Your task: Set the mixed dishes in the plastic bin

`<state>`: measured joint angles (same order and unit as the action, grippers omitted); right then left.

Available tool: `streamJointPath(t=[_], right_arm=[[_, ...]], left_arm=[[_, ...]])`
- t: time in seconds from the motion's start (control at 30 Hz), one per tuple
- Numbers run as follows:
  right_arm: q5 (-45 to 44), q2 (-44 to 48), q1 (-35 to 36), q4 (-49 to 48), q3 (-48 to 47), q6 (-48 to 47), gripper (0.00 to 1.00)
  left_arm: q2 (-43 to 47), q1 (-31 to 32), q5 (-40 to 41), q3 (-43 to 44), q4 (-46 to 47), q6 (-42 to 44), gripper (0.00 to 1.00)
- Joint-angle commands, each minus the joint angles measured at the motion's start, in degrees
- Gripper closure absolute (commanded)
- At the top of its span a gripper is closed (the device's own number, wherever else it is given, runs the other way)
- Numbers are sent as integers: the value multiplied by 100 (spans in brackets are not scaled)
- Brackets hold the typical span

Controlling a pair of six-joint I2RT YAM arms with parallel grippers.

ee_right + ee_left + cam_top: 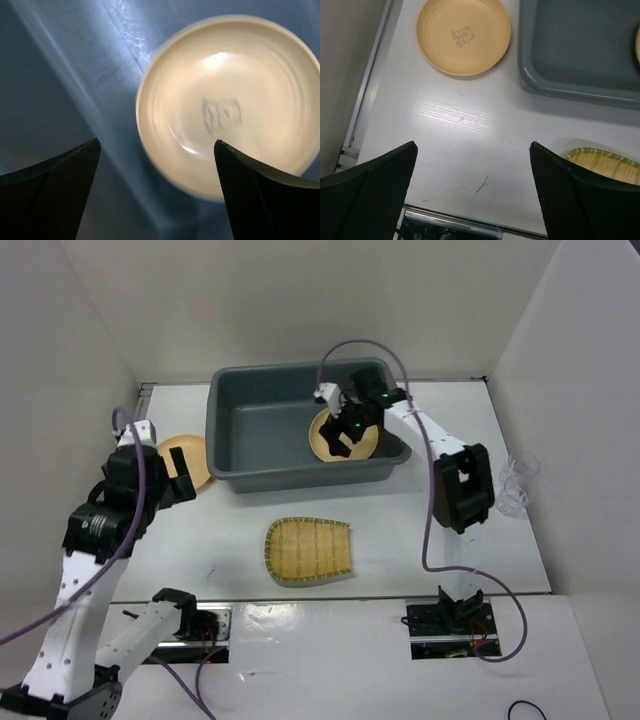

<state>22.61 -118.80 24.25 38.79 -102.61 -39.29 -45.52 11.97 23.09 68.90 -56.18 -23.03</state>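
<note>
- Right gripper (pixel 156 145): jaws spread wide, gripping nothing. The yellow plate (pixel 225 107) lies beneath them, nearer the right finger, inside the plastic bin (pixel 290 478).
- Left gripper (pixel 472 147): jaws spread wide, empty. The second plate (pixel 463 35) rests on the table (pixel 445 130) ahead, well apart from the jaws.

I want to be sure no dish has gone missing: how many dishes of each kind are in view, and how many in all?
Yellow plates: 2, one plate in the bin, the other plate beside it
Woven tray: 1
Clear glass cups: 2, it seems
Total: 5 dishes
</note>
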Motion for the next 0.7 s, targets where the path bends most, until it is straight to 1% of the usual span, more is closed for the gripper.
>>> streamJointPath(t=[0.0,0.03,0.07,0.1,0.13,0.17,0.2,0.23,0.27,0.3,0.33,0.37,0.43,0.47,0.5,0.57,0.6,0.67], right_arm=[[972,1435,-718,-433,196,1167,1],[973,1665,-868,-529,545,1369,1],[782,1911,-1122,-686,819,1519,1],[658,2436,-1263,-758,1135,1695,1],[552,2737,-1387,-828,1860,1696,1],[334,3053,-1492,-977,2267,1635,1],[123,3683,-1641,-1143,2672,1574,1],[-123,3993,-1643,-1345,3450,1634,1],[-560,4284,-1643,-1669,3780,1635,1],[-817,4530,-1643,-1855,4070,1687,1],[-1072,4976,-1643,-2048,4595,1801,1],[-1475,5155,-1547,-2285,4818,1906,1],[-1794,5506,-1432,-2288,5145,2195,1],[-1700,5587,-1519,-2288,5206,2197,1],[-1411,5657,-1755,-2288,5346,2119,1],[-1540,5710,-1958,-2375,5496,2118,1],[-1619,5710,-2212,-2376,5628,2040,1],[-1768,5710,-2433,-2376,5760,1925,1]], left_arm=[[-658,-237,336,245,-85,-185,1],[-1330,-334,188,368,-147,-237,1],[-1755,-457,91,535,-295,-237,1],[-2681,-763,12,719,-375,-237,1],[-3143,-923,11,1130,-445,-377,1],[-3565,-1046,11,1352,-446,-622,1],[-4274,-1265,98,1597,-446,-755,1],[-4560,-1371,151,1835,-324,-904,1],[-4771,-1512,-92,2203,-175,-1123,1],[-5052,-1713,-416,2267,53,-1212,1],[-5159,-2176,-776,2268,490,-1344,1],[-5273,-2390,-1380,2268,651,-1693,1],[-5651,-2881,-1806,2145,967,-1994,1],[-5774,-2980,-2000,2145,1065,-2152,1],[-5993,-3033,-2002,2145,1240,-2153,1],[-6292,-3034,-1661,2223,1241,-2224,1],[-6381,-3086,-1598,2224,1294,-2224,1],[-6522,-3209,-1597,2224,1390,-2224,1]])
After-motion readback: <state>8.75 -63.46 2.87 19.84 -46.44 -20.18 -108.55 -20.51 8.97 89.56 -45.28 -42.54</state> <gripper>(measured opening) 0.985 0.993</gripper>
